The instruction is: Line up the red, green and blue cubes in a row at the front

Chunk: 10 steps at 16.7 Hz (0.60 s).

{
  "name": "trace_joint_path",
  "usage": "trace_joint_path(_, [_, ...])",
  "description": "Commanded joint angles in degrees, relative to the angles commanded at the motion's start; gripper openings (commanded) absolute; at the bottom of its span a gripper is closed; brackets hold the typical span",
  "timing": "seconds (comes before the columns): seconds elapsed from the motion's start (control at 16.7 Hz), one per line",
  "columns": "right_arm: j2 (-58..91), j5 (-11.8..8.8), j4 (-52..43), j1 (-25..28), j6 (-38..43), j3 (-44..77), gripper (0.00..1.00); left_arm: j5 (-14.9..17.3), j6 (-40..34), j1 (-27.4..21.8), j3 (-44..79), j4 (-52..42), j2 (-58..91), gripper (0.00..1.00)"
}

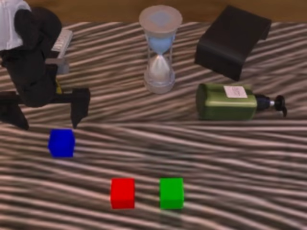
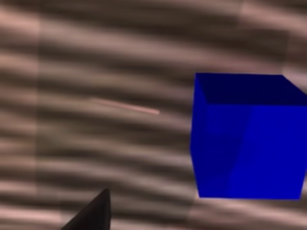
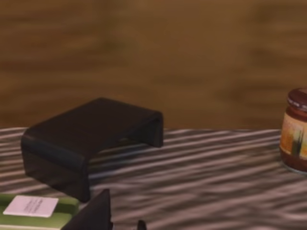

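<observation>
The red cube (image 1: 123,193) and the green cube (image 1: 171,193) sit side by side near the front edge, a small gap between them. The blue cube (image 1: 61,143) lies further left and further back. My left gripper (image 1: 48,112) hangs just behind the blue cube, open wide and holding nothing. In the left wrist view the blue cube (image 2: 247,136) fills one side, and one dark finger (image 2: 93,213) shows apart from it. My right arm is outside the top view. One of its fingers (image 3: 96,213) shows in its wrist view, open with nothing held.
An hourglass (image 1: 160,48) stands at the back centre. A black stand (image 1: 232,40) is at the back right, and an olive pump bottle (image 1: 228,101) lies in front of it. A jar (image 3: 297,129) is visible only in the right wrist view.
</observation>
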Motion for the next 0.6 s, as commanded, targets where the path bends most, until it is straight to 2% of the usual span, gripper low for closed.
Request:
trace_joint_path(0.24, [0.0, 0.0, 0.0, 0.0, 0.0, 0.0, 1.0, 0.01, 0.09, 0.18, -0.47, 0.94, 0.6, 1.0])
trace_joint_path(0.6, [0.0, 0.0, 0.0, 0.0, 0.0, 0.0, 1.0, 0.04, 0.19, 0.1, -7.16, 13.47, 5.94, 1.0])
